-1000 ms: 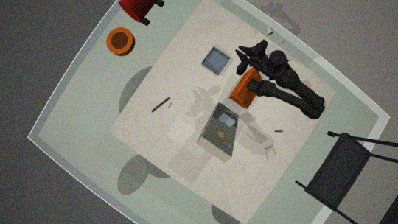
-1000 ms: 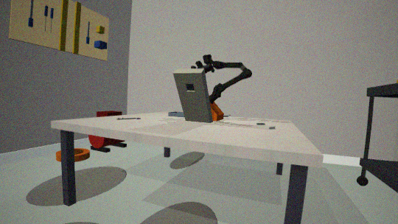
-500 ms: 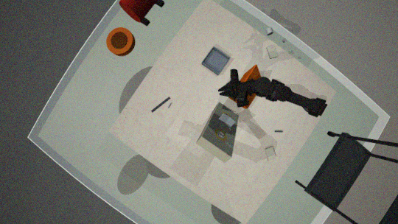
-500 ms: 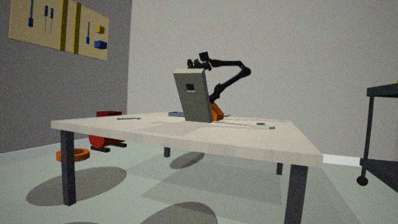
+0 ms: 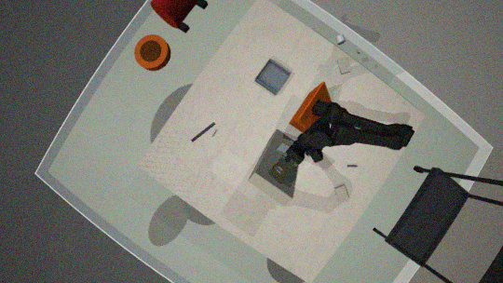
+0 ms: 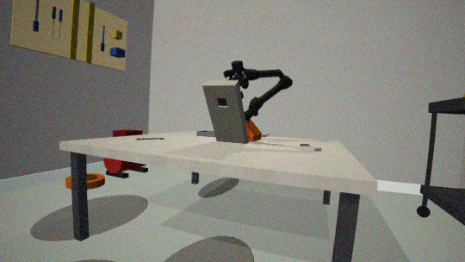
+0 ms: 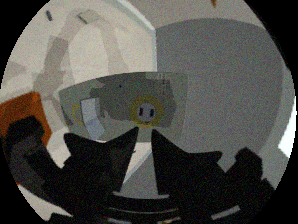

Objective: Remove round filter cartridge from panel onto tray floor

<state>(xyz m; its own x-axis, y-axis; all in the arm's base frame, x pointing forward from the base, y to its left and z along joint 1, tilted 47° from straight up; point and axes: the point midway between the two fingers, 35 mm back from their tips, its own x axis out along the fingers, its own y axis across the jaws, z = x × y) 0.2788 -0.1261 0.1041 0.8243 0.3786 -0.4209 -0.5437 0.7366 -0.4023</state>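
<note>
Gripper [image 5: 288,160] hangs just above the service panel [image 5: 266,164], fingers narrowed to approx. slot spacing, pinching nothing. Filter cartridge [image 5: 278,169] sits flush in panel face, just below the fingertips. Tray [image 5: 273,75] lies well apart from panel, w/ nothing inside. Extraction not started; insert, pull, carry, release left.
</note>
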